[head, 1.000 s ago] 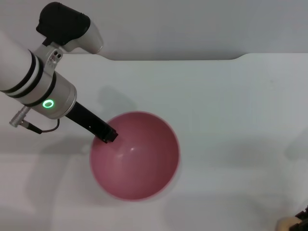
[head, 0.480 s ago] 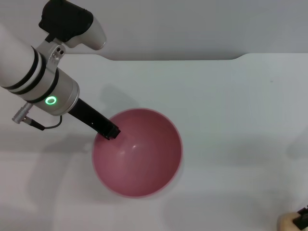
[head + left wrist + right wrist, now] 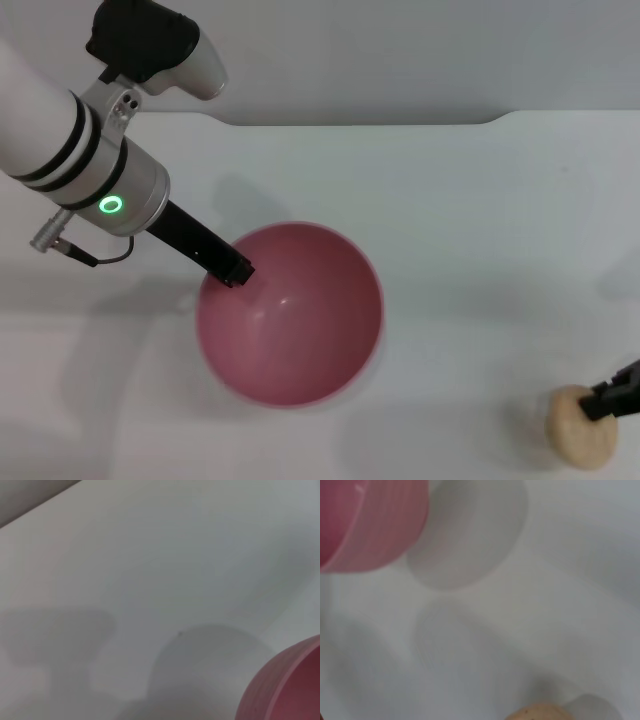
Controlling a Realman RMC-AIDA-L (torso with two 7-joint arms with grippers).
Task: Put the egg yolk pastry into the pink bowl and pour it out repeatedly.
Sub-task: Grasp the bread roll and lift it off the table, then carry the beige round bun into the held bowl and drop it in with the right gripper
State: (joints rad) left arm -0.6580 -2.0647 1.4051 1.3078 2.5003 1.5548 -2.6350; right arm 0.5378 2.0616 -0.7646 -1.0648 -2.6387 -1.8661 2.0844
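The left end effector (image 3: 232, 270) is clamped on the left rim of the pink bowl (image 3: 290, 315), which sits near the middle of the white surface (image 3: 480, 220). The right end effector (image 3: 612, 398), near the near-right corner, grips the egg yolk pastry (image 3: 578, 428), leaving open room between pastry and bowl.
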